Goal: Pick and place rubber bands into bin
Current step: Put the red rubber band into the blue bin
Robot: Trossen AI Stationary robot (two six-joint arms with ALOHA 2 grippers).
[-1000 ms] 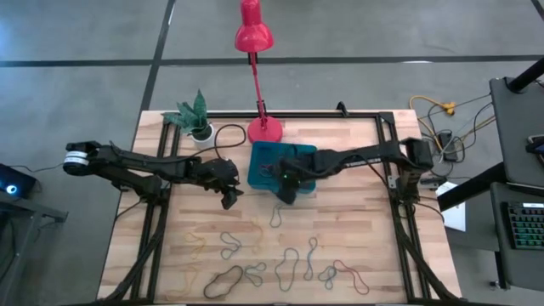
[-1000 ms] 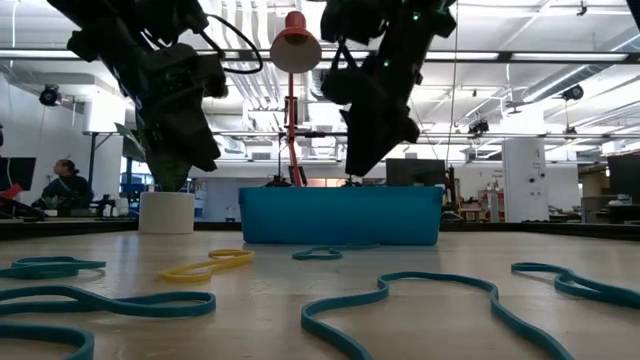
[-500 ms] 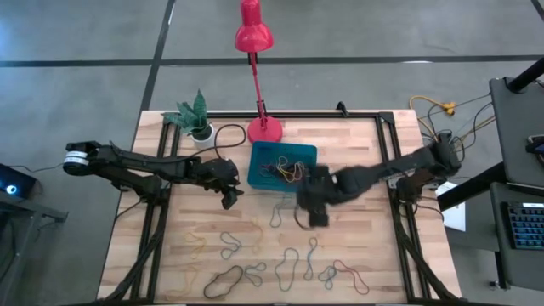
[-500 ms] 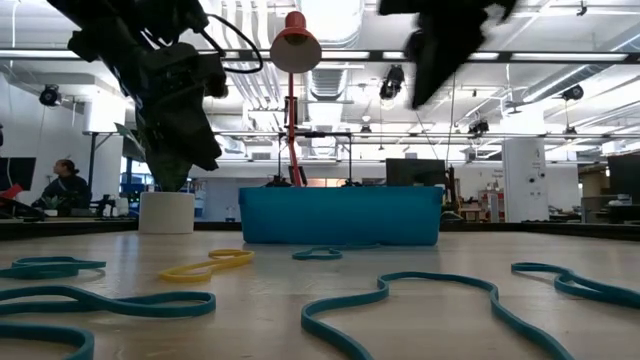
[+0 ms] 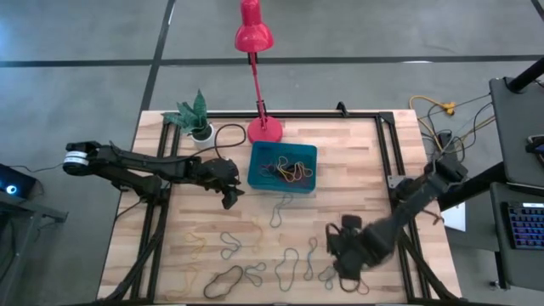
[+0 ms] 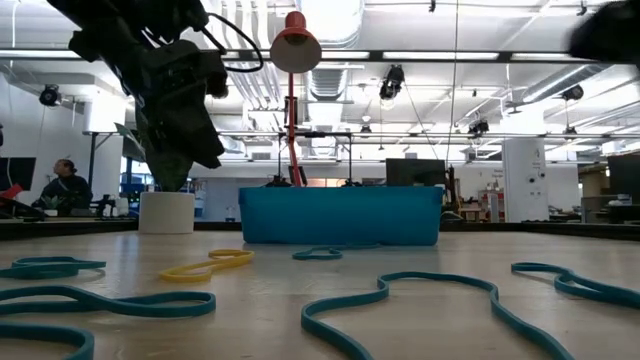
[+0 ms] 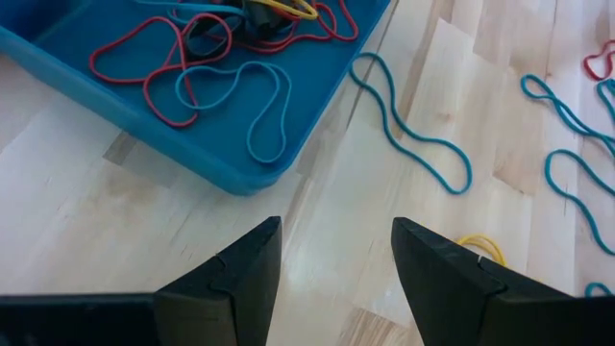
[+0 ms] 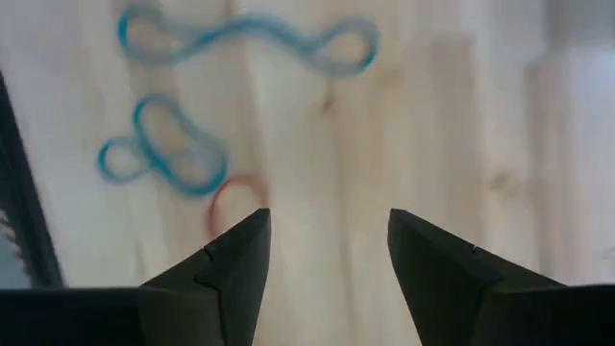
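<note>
**Right tool over the near loose bands, left tool beside the bin**

The right tool (image 5: 347, 253) hangs over the near right part of the tabletop (image 5: 357, 161), its fingers half open with nothing between them. Its wrist view shows blue bands (image 8: 250, 43) and one red band (image 8: 226, 197) lying flat on the wood below.

The left tool (image 5: 229, 197) waits just left of the bin (image 5: 255, 166), fingers also half open and empty.

The bin sits in the far middle of the tabletop, near the red lamp's base (image 5: 264, 129). It holds a tangle of rubber bands (image 5: 285, 167), red, blue and yellow. More rubber bands (image 5: 280, 270) lie scattered across the near half of the tabletop, one blue loop (image 5: 278, 211) just beside the bin's near wall.
</note>
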